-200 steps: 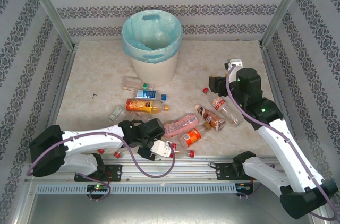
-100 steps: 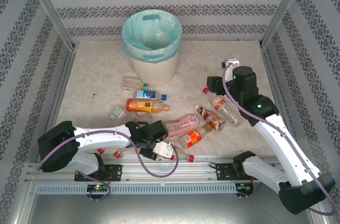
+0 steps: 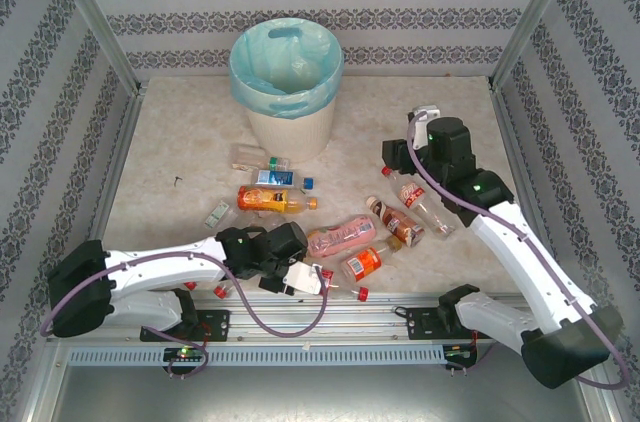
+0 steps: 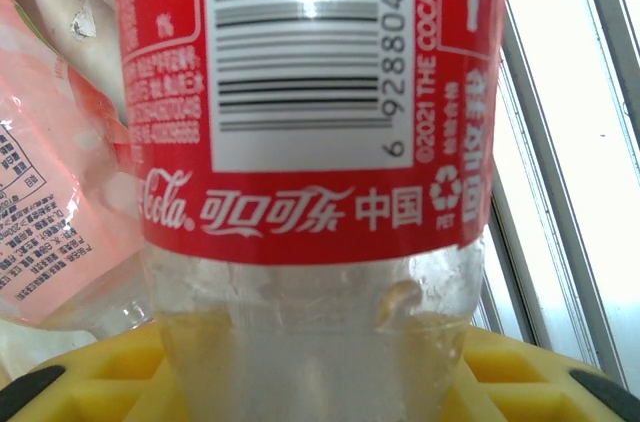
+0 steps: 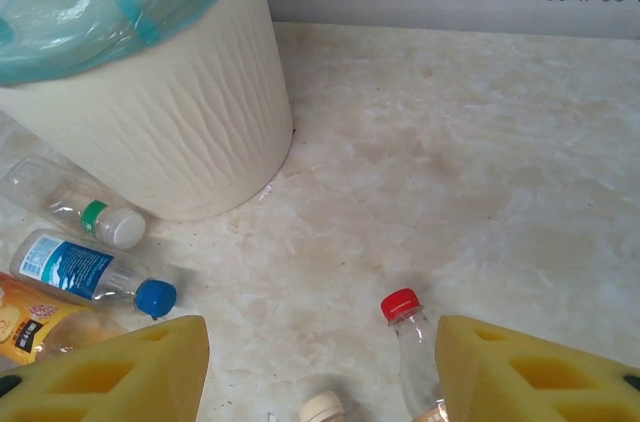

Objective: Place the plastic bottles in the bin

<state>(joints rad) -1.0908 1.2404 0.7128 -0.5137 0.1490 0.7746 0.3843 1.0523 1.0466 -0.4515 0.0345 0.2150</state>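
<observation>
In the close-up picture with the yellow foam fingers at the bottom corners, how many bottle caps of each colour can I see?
White or cream caps: 2
Blue cap: 1
Red cap: 1
Total: 4

Marbled tabletop (image 3: 420, 102), patterned wallpaper walls (image 3: 300, 2)

The right gripper (image 5: 320, 352) has been carried further left at each interval. The left arm (image 3: 160, 267) is found slightly raised — the left gripper (image 4: 318, 382) and clear red-labelled bottle (image 4: 320, 92) were shifted with it. The orange bottle (image 3: 362, 263) was displaced slightly rightward.
</observation>
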